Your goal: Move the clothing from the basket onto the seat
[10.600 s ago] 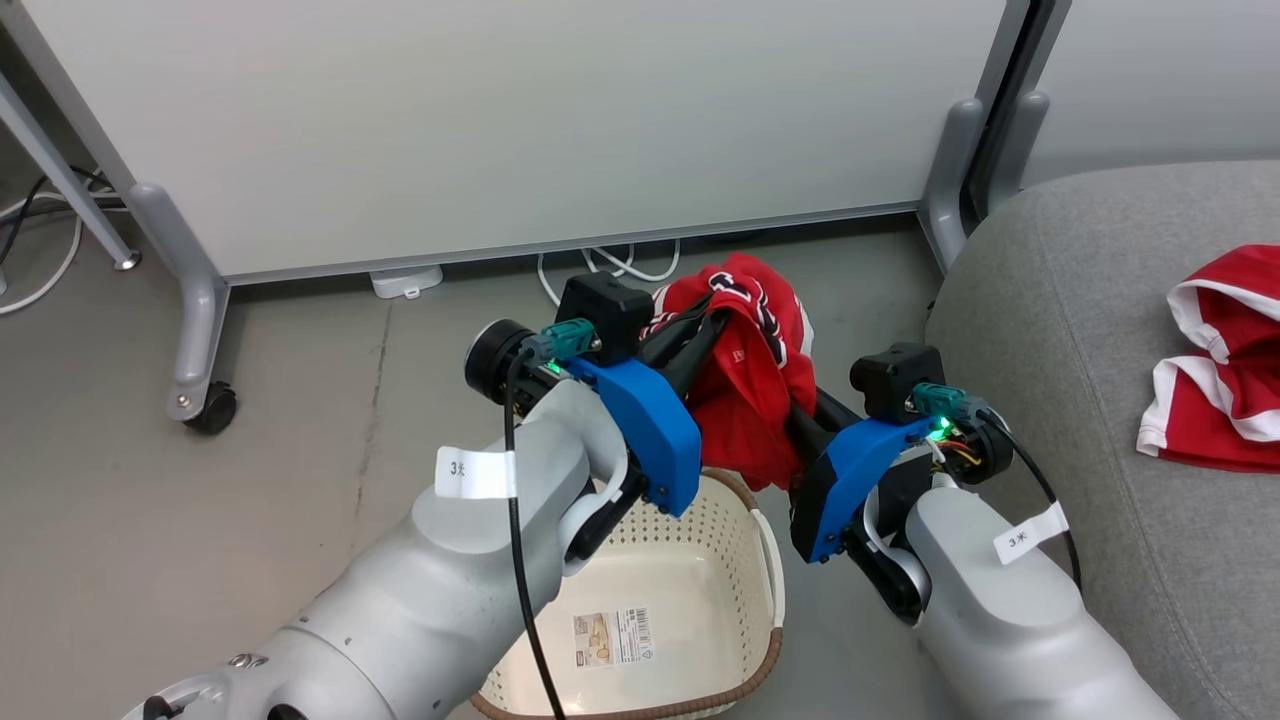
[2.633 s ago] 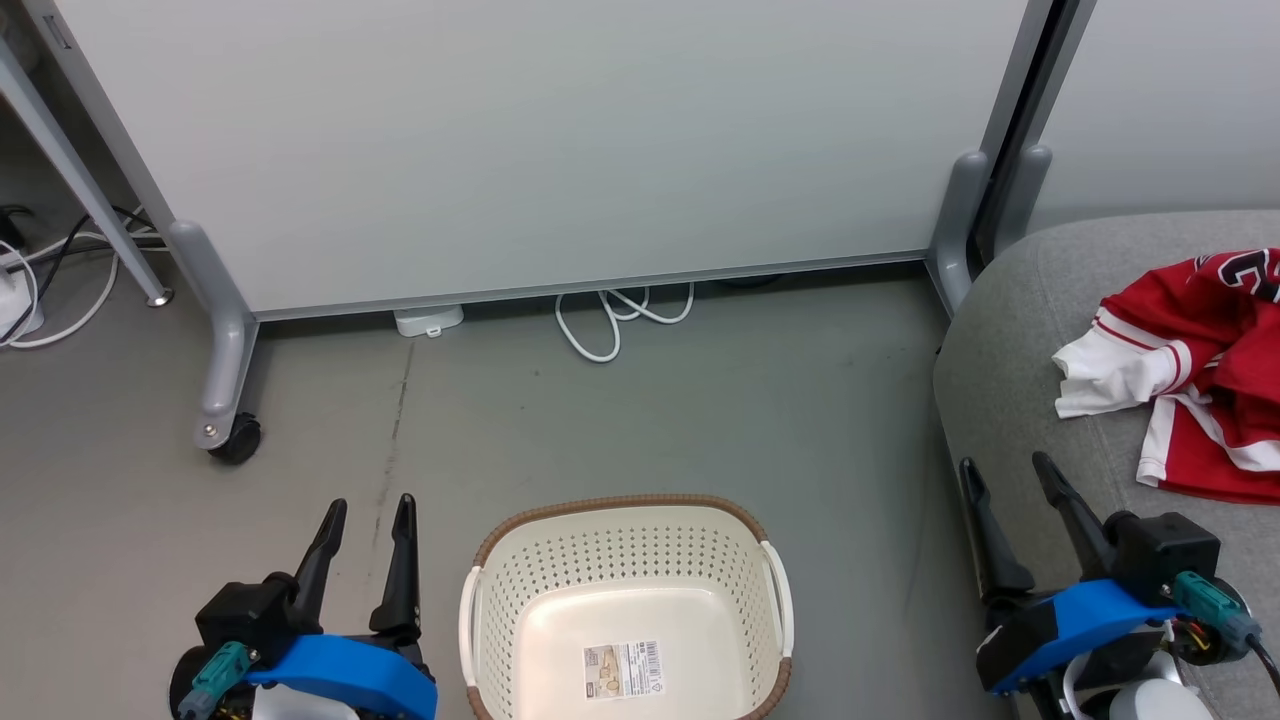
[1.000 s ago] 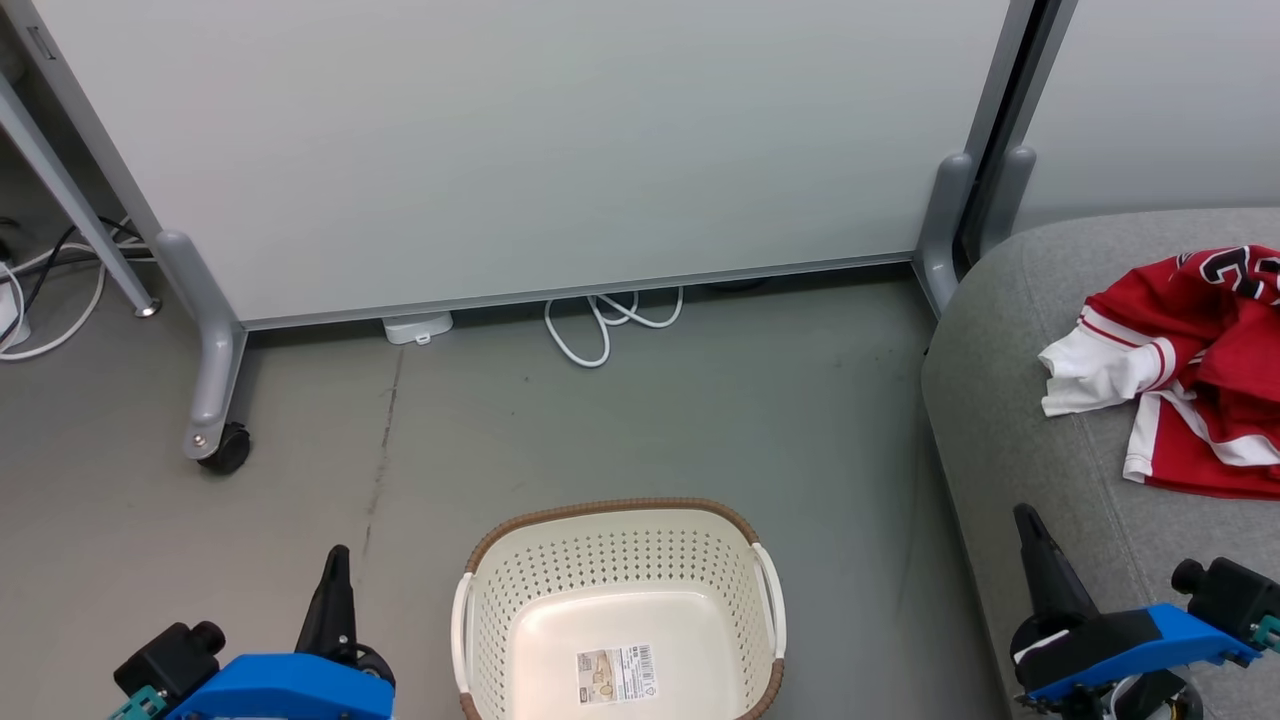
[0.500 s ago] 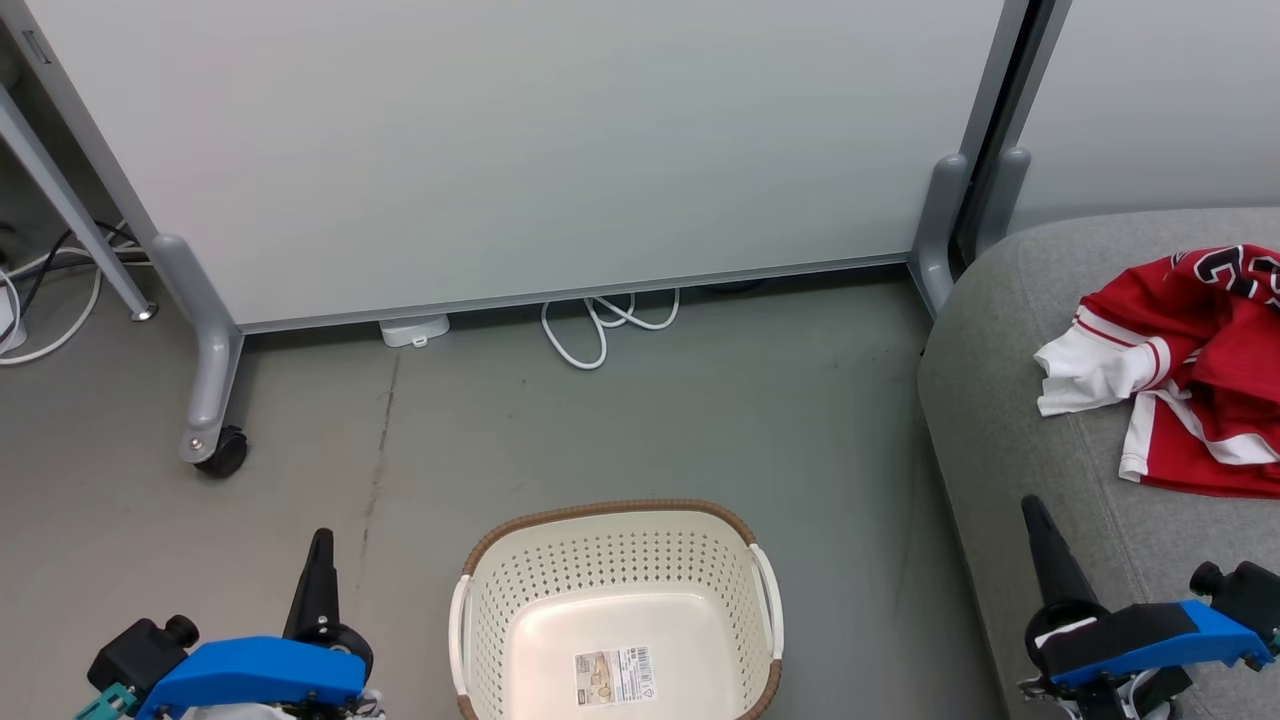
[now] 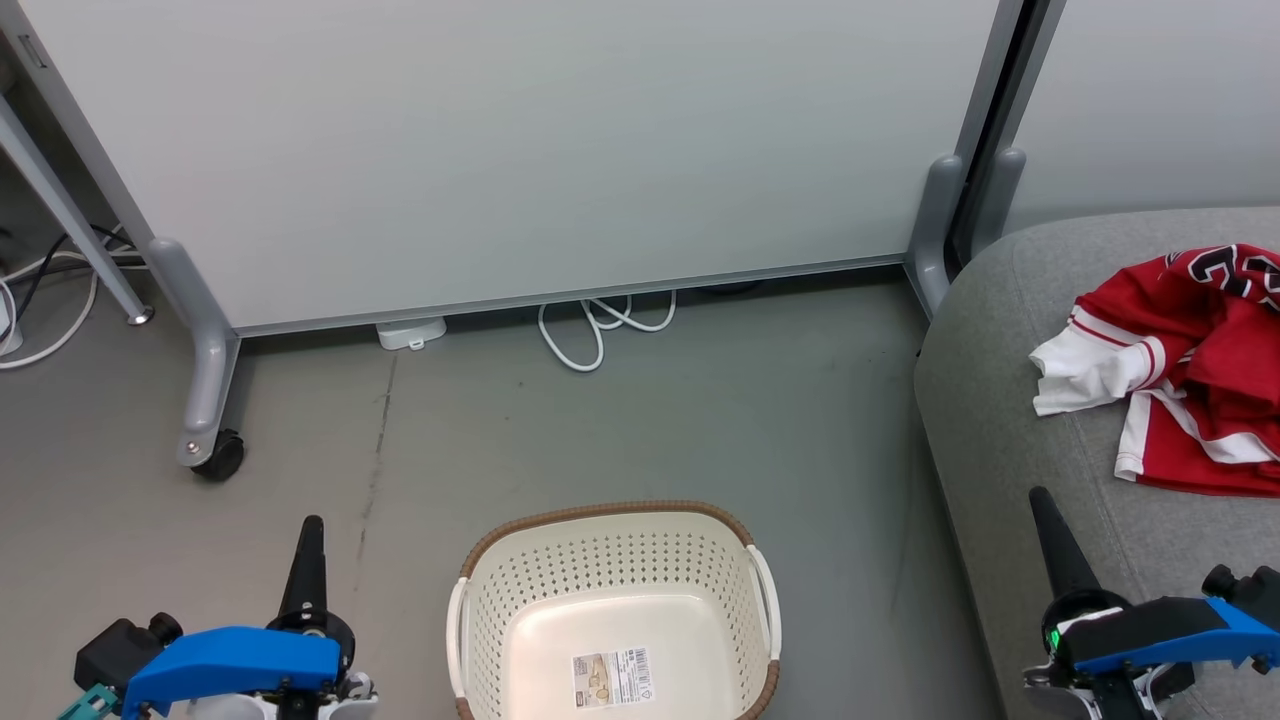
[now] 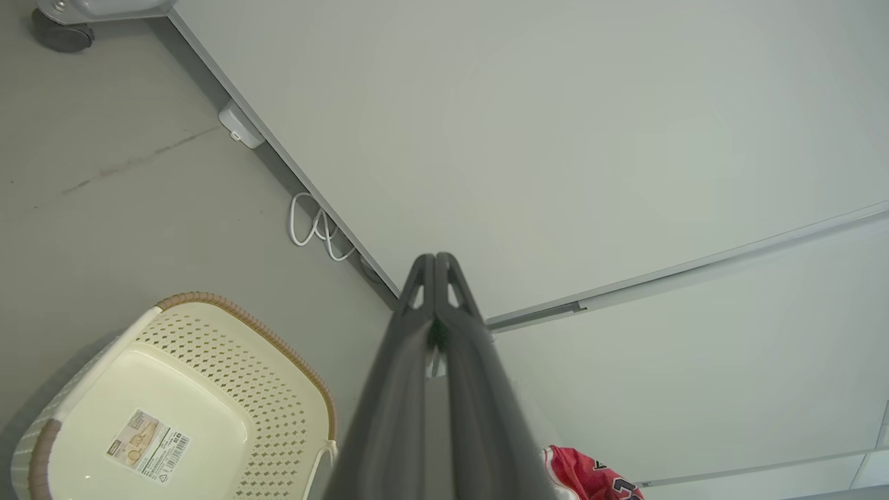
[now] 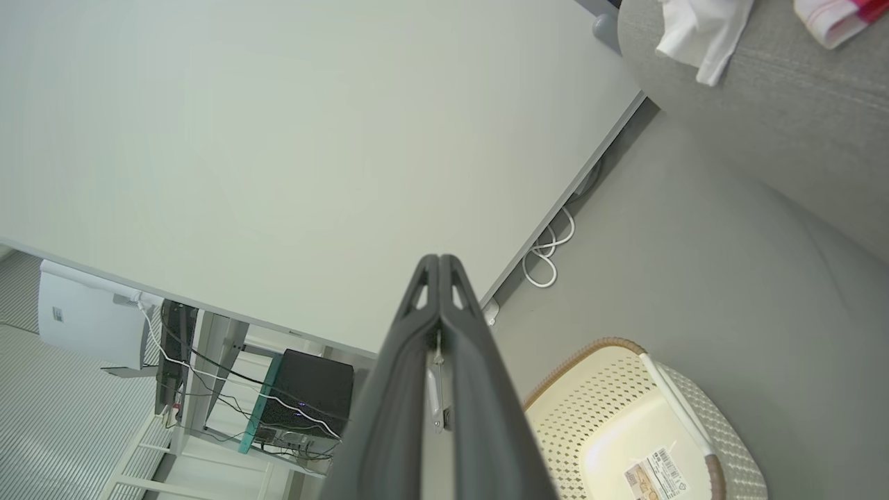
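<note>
The cream basket [image 5: 610, 560] with its brown rim stands on the floor at the bottom centre, holding nothing but a paper label [image 5: 612, 677]. The red and white clothing [image 5: 1180, 370] lies in a heap on the grey seat [image 5: 1000, 420] at the right. My left gripper [image 5: 310, 525] is shut and empty at the lower left, left of the basket. Low at the right, over the seat's front edge, my right gripper [image 5: 1040, 495] is shut and empty too. The basket [image 6: 229, 389] and a scrap of clothing [image 6: 590, 476] show in the left wrist view beside my left gripper [image 6: 435, 258]. The basket [image 7: 625, 410] and seat [image 7: 764, 118] appear beside my right gripper [image 7: 439, 258].
A pale partition panel [image 5: 500, 130] on grey wheeled feet [image 5: 205, 400] stands behind the basket. White cables [image 5: 600, 325] loop on the floor under its lower edge. More cables [image 5: 30, 300] lie at the far left. Bare grey floor [image 5: 650, 430] lies between panel and basket.
Both grippers have moved a little away from the bottom edge and stay shut. The picture has shifted slightly, so the camera moved. Basket and clothing lie as before.
</note>
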Motion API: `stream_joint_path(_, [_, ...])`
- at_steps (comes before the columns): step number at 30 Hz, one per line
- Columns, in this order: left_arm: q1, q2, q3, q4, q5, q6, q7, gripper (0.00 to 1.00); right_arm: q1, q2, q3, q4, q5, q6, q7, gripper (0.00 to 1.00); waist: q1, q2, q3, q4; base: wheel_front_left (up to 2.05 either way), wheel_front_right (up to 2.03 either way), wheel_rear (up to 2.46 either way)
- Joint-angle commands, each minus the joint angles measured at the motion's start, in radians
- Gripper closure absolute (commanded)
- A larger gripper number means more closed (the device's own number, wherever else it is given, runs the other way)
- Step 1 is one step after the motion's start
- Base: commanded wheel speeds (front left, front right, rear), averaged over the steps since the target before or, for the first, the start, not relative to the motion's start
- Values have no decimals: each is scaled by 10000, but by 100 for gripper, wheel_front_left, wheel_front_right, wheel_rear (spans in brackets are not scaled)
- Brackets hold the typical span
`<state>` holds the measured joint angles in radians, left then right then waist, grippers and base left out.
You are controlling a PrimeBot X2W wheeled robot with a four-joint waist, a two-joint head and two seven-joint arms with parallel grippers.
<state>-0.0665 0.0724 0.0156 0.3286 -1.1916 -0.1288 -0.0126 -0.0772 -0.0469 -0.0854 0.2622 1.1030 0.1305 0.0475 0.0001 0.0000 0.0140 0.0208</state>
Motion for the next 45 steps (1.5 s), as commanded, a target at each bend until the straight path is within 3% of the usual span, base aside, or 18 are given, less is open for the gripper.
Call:
stream_joint_path(1, [-249, 6, 74, -143, -193, -18, 56, 100, -230, -39, -36, -128, 251, 3, 33, 100, -1, 0, -2, -4, 0, 0, 0])
stream_joint_path(45, [-436, -177, 825, -708, -3314, -31, 1018, 100, -327, -51, -245, -181, 4029, 4, 546, 100, -1, 0, -80, -152, 0, 0, 0])
